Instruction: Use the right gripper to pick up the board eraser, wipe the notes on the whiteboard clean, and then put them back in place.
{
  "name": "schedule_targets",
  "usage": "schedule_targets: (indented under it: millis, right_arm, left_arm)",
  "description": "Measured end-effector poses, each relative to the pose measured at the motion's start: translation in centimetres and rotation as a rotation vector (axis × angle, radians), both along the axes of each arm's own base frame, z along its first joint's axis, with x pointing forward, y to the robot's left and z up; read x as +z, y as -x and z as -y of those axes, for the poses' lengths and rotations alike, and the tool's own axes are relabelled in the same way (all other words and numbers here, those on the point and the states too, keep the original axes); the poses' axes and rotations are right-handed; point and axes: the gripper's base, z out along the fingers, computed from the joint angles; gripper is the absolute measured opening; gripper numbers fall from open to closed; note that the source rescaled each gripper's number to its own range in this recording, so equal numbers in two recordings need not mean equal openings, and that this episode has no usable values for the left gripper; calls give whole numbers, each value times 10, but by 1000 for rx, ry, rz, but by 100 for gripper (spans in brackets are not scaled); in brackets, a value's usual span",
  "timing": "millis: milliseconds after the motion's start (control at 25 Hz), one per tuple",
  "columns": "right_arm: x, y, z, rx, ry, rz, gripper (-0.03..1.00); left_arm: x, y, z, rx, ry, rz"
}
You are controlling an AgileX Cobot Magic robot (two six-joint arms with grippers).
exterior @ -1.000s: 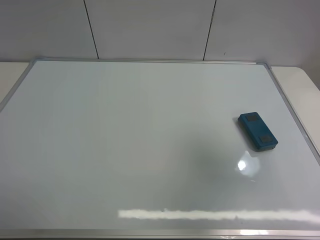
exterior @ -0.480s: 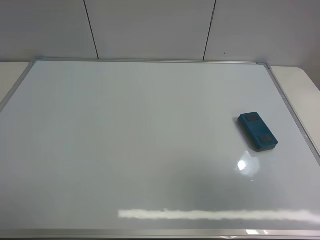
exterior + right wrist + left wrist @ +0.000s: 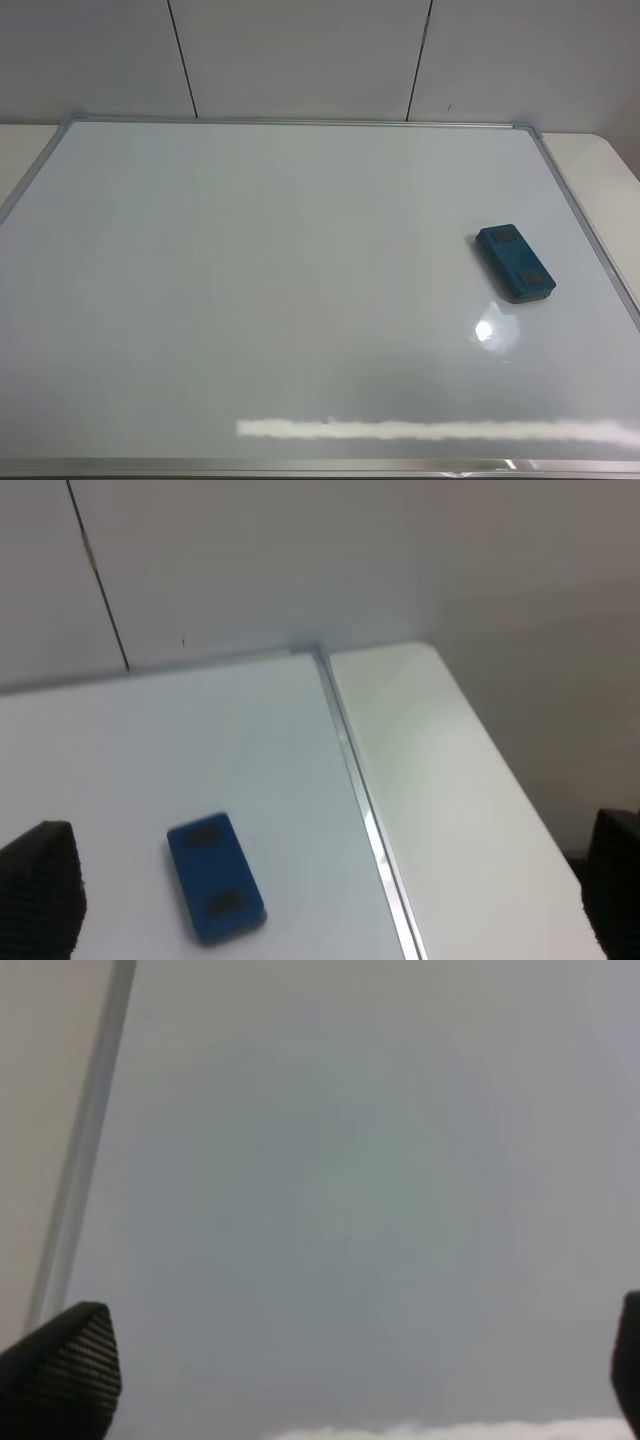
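Note:
The whiteboard (image 3: 250, 300) fills most of the exterior view, glossy white with a thin silver frame. No red notes show on it in any view. The teal-blue board eraser (image 3: 514, 262) lies flat on the board near its right edge. It also shows in the right wrist view (image 3: 215, 877). My right gripper (image 3: 328, 890) is open and empty, back from the eraser, its fingertips (image 3: 40, 885) wide apart. My left gripper (image 3: 345, 1370) is open and empty over bare board next to the frame (image 3: 85, 1150). Neither arm shows in the exterior view.
A white tabletop (image 3: 600, 170) borders the board on the right, also in the right wrist view (image 3: 440, 770). A pale panelled wall (image 3: 300, 55) stands behind. Lamp glare (image 3: 430, 429) streaks the board's front part.
A faint shadow on the board's lower middle has faded, and reflections at the front edge have shrunk. The eraser has not moved.

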Motion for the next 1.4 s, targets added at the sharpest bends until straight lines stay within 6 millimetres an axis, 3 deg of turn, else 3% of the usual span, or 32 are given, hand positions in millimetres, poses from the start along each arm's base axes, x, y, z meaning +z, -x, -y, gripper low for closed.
schedule_targets:
  millis: [440, 1400]
  right_arm:
    - [-70, -49, -9, 119, -26, -225, 100]
    - [-70, -50, -5, 63, -47, -215, 100]
  left_arm:
    - [0, 0, 0, 0, 0, 0]
    - [0, 0, 0, 0, 0, 0]
